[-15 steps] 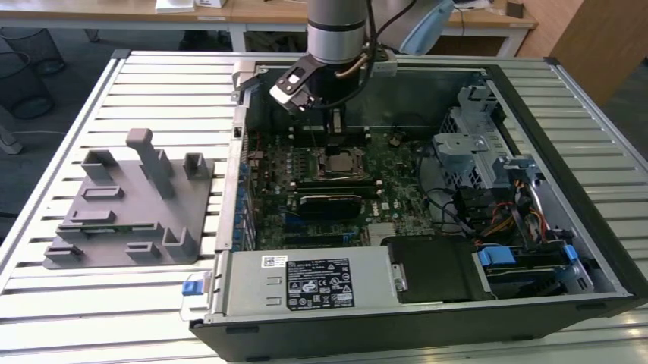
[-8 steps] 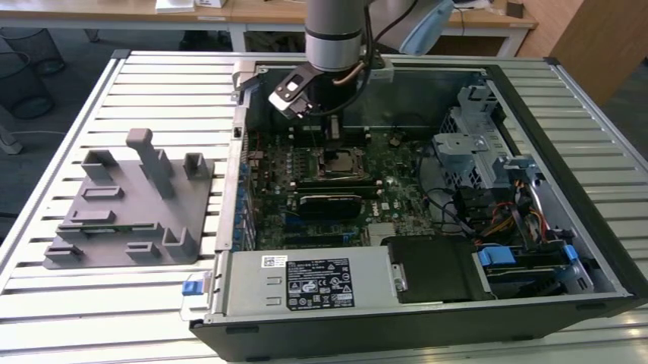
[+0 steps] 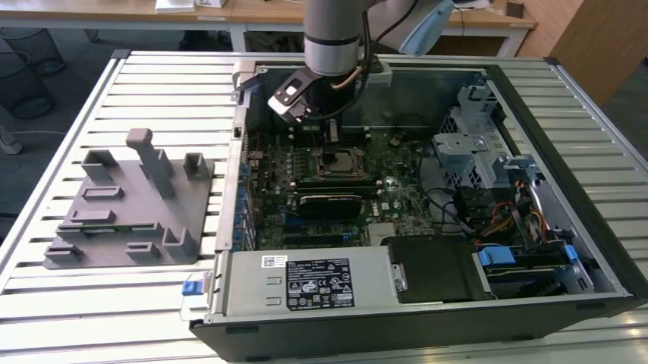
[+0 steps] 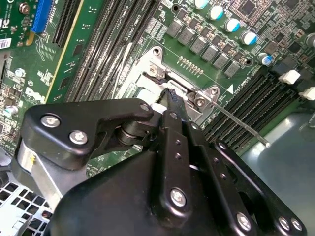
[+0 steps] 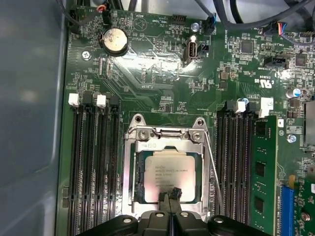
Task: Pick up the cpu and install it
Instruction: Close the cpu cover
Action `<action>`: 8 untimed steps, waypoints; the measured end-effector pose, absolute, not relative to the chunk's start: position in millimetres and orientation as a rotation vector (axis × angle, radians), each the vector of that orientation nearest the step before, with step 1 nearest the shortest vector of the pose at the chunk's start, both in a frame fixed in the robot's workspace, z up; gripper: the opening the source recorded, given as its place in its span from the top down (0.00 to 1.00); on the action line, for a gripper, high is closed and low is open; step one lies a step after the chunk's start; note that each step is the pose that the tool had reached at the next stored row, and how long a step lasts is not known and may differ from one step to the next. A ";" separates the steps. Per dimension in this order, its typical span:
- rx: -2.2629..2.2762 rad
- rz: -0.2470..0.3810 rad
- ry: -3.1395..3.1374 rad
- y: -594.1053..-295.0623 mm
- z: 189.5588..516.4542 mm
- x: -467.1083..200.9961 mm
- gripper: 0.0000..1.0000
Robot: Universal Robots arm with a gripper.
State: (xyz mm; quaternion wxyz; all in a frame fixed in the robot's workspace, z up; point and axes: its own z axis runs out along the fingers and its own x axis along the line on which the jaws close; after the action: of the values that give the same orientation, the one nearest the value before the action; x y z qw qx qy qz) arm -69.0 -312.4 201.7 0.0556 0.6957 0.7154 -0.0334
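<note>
While I hold the arm low over the motherboard, the cpu lies flat inside the open socket frame — seated, I judge. The gripper has its fingers pressed together, tips at the chip's edge — probably nudging, not gripping.

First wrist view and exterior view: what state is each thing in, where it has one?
cpu: lying flat in the socket, metal top up.
claw: shut, tips at the cpu's edge.
socket lever: alongside the socket; latched or not, cannot tell.
memory stick: seated in a slot.
memory slots: one filled, the others empty.
computer case: on its side, panel off, inside exposed.
</note>
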 end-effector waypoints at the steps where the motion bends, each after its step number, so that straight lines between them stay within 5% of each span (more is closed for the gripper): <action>1: 2.111 -0.101 2.171 -312.4 201.3 -69.1 0.89; 8: 2.111 -0.102 2.171 -312.5 198.1 -70.0 0.89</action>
State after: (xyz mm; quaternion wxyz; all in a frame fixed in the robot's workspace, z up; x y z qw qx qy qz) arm -70.0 -312.5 198.1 0.0557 0.6957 0.7154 -0.0336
